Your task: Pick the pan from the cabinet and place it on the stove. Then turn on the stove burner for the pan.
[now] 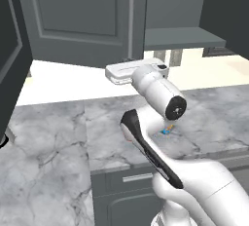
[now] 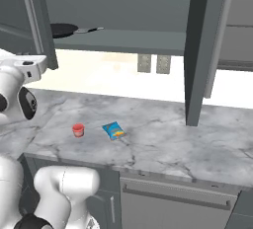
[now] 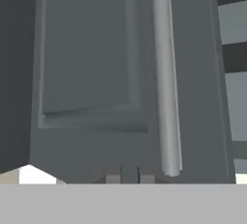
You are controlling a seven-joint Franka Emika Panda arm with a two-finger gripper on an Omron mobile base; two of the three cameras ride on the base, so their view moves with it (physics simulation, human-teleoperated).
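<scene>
The black pan [image 2: 64,29] lies on the bottom shelf [image 2: 138,41] of the open dark grey cabinet, its slim handle pointing right. The cabinet's left door [image 1: 82,15] stands swung out, with its silver bar handle [image 3: 166,73] just right of my fingers. My gripper [image 3: 130,175] is partly open with nothing in it, tips apart at the door's lower edge and left of the bar. The white hand [image 1: 131,72] sits right under that door. The pan is up and to the right of the hand [image 2: 29,67]. The stove is out of view.
The cabinet's right door [image 2: 202,50] hangs open over the marble counter [image 2: 163,139]. A small red cup [image 2: 78,130] and a blue packet [image 2: 113,130] lie on the counter. Two wall outlets [image 2: 153,63] sit under the shelf. Low cabinets [image 1: 138,177] run below.
</scene>
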